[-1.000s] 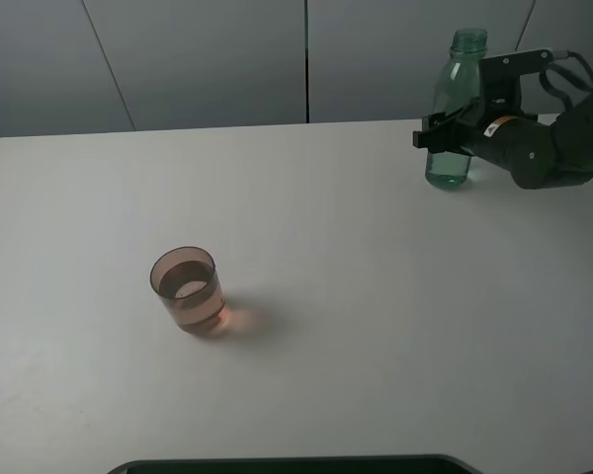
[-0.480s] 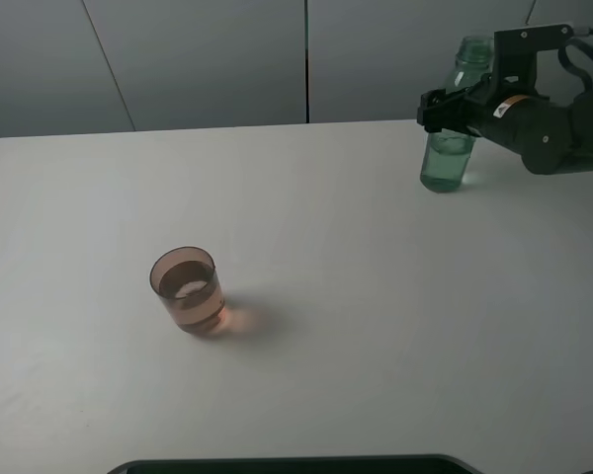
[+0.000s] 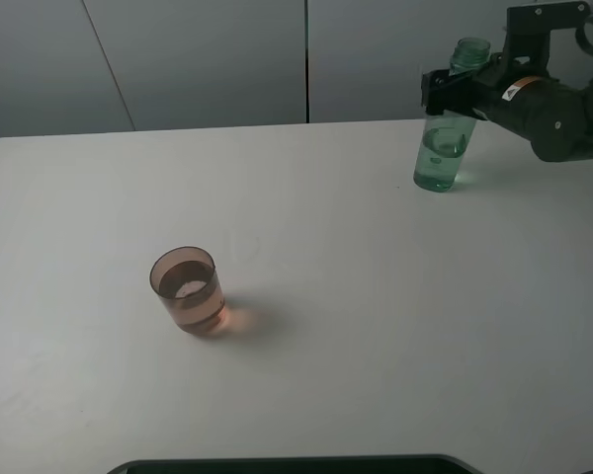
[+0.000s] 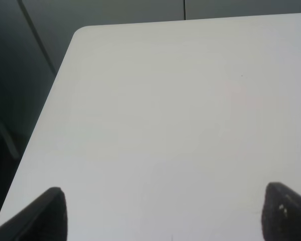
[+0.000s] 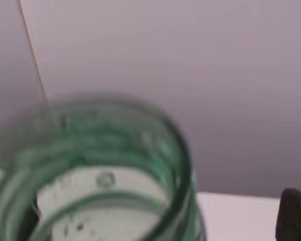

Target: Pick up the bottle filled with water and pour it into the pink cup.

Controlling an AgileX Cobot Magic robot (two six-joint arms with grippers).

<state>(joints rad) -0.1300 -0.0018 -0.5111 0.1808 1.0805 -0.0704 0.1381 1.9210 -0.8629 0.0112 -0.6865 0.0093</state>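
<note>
- The table (image 3: pixel 376 326) carries both task things, well apart.
- The right gripper (image 3: pixel 453 91) stands around the upper body of the bottle (image 3: pixel 443 148); whether its jaws are open I cannot tell. The bottle leans near the far right corner, some water inside.
- The left gripper (image 4: pixel 160 213) is open over bare table.
- The pink cup (image 3: pixel 187 288), near the middle-left, holds liquid.

White table against a grey panelled wall.
The table (image 3: pixel 376 296) is matte white with a rounded far-left corner; behind it the wall (image 3: pixel 208 59) is plain grey, split by thin dark seams, one upright, others slanting. Soft, even light.
</note>
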